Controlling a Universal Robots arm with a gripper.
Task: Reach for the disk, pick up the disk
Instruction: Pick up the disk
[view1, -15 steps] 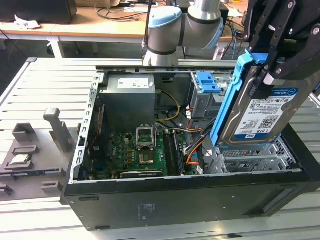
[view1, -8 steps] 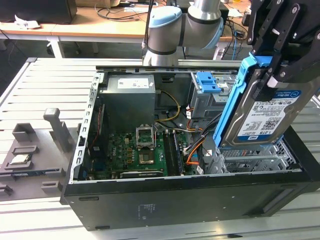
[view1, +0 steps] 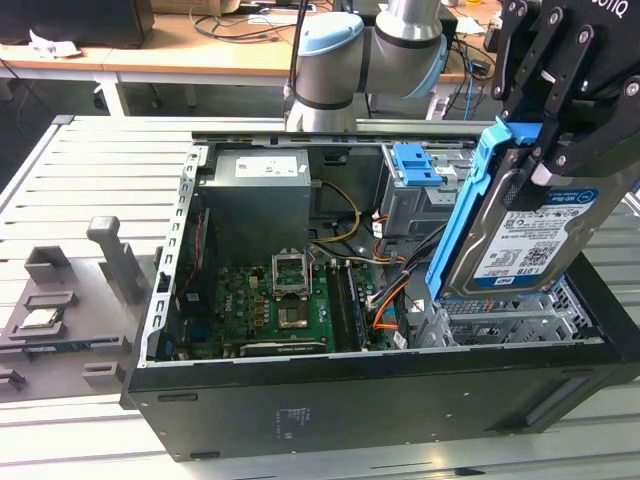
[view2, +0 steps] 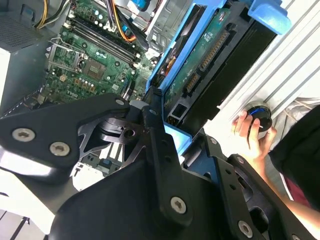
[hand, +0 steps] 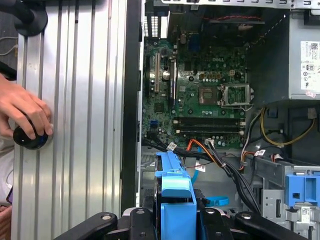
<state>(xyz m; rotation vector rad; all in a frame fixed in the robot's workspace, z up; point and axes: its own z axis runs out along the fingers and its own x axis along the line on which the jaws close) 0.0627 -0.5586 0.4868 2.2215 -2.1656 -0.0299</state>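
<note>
- Spans the scene as a slatted metal table, giving the case a flat, steady bed.
- Lies on its side with the panel off: case, opened upward so everything inside can be reached from above.
- Comes in from the far side, arm bent over the case to bring the wrist down at the drive end.
- Fills the far corner of the case as a grey power supply, yellow and orange cables trailing toward the drive bay.
- Sits flat on the case floor: motherboard, socket bare, well apart from the work.
- And there it is, the disk, up in the air above the bay at the exterior view's right, steeply tilted with the label facing out and the blue rail along its edge; looks clear of the cage below, though the lower end is close to it.
- Clamps the disk's upper end: gripper, jaws closed narrow across the blue frame, probably the only free edge to take hold of.
- Rests on a dark knob on the table beside the case: a person's hand, likely ready to stop things.
- Waits on a grey fixture at the exterior view's left, a small chip, no part of this job.
</note>
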